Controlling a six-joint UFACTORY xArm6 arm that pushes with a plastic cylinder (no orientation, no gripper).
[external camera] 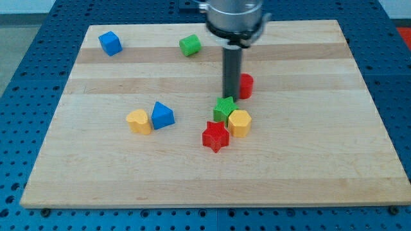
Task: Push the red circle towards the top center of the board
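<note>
The red circle (245, 85) stands on the wooden board (308, 147), right of centre and about a third of the way down. My tip (230, 96) rests on the board right against the circle's left side, the dark rod partly hiding it. The tip is just above the green star (225, 108).
A green block (189, 45) lies near the top centre and a blue cube (110, 43) at the top left. A yellow heart (138, 120) and a blue triangle (162, 115) sit at middle left. A yellow hexagon (239, 122) and a red star (216, 136) lie below the green star.
</note>
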